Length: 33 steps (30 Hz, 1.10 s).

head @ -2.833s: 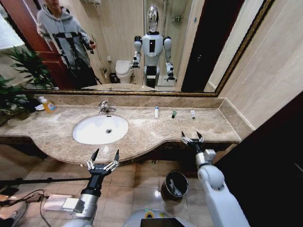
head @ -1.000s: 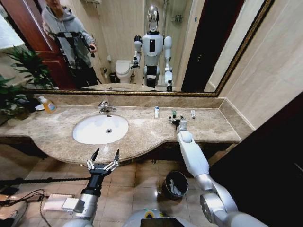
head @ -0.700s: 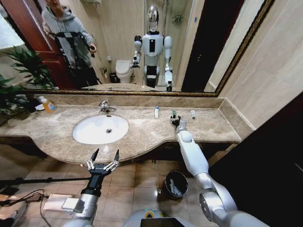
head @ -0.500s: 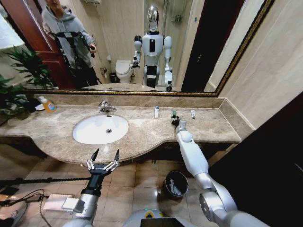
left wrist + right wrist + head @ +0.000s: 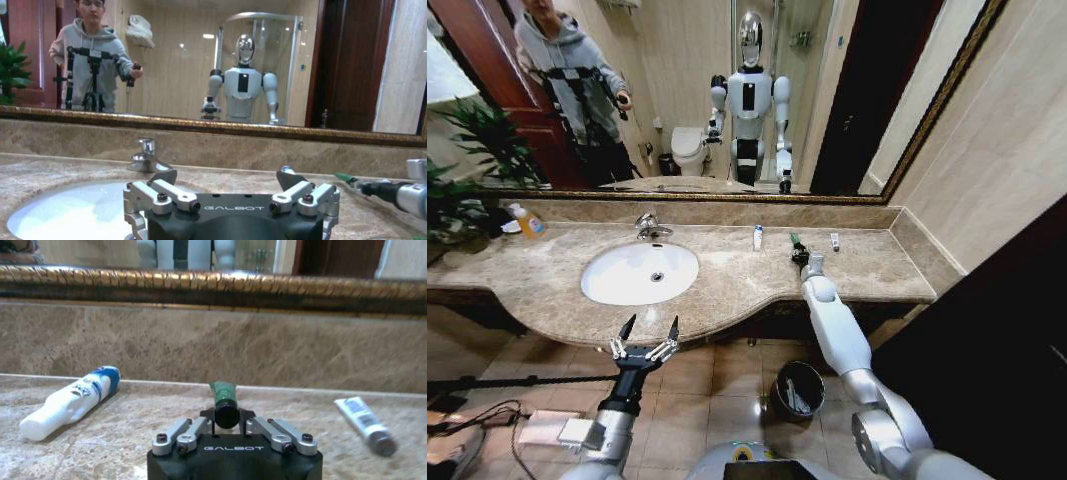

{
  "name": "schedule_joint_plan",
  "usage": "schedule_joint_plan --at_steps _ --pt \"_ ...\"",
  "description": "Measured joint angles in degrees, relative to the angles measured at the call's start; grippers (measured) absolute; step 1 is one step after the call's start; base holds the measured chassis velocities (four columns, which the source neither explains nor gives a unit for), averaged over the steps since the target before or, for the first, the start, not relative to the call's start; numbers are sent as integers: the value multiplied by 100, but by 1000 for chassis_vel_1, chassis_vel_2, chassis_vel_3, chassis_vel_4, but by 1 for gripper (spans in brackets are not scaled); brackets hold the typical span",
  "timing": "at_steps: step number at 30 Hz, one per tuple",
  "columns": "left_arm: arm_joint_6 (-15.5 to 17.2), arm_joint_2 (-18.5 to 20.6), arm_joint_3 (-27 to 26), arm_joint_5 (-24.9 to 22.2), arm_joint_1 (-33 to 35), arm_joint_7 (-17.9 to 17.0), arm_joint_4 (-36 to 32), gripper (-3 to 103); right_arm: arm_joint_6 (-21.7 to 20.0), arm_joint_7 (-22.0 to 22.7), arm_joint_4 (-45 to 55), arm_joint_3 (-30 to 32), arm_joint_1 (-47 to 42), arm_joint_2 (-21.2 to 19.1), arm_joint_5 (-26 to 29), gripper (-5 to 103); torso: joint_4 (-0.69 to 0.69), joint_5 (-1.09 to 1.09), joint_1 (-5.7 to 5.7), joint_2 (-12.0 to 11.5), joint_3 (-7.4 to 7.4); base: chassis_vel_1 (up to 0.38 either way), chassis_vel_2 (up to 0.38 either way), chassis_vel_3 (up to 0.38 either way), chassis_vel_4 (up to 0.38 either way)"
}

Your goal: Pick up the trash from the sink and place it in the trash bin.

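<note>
Jaws of right gripper (image 5: 226,426) clamp green tube (image 5: 223,392).

One white bottle (image 5: 70,401), one green tube (image 5: 224,396), one white tube (image 5: 364,425), one sink (image 5: 639,273), one bin (image 5: 797,391)

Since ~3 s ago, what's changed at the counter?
The right gripper went from near the counter's front edge to the backsplash and closed on the dark green tube. The left gripper, white bottle, small white tube and trash bin stayed put.
</note>
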Motion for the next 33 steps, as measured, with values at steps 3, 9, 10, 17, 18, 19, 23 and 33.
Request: schedule_joint_plan --at_steps 3,9,10,17,18,19,23,33 --pt "0 0 0 0 0 0 0 100 -35 2 328 3 -222 -143 34 20 0 0 0 0 0 0 0 0 0" --pt "0 0 0 0 0 1 0 100 -118 74 1151 152 -941 -437 147 20 0 2 0 0 0 0 0 0 0" --pt "0 0 0 0 0 0 0 100 -160 84 1389 200 -1139 -497 218 20 0 2 0 0 0 0 0 0 0" --pt "0 0 0 0 0 0 0 100 172 -197 2776 589 -2487 -828 744 20 -2 0 0 0 0 0 0 0 0" --pt "0 0 0 0 0 0 0 100 198 -211 2950 623 -2647 -845 783 20 -2 0 -1 0 -1 0 0 0 0" --pt "0 -1 0 0 0 0 0 100 235 -216 3303 686 -2968 -858 838 20 0 1 0 0 -1 0 0 0 0" --pt "0 0 0 0 0 0 0 100 372 -222 4026 915 -3763 -804 856 20 0 -1 -1 0 -1 0 0 0 0" --pt "0 0 0 0 0 0 0 100 1041 -357 4704 1029 -5155 -467 571 20 3 1 -1 1 0 0 0 0 0"
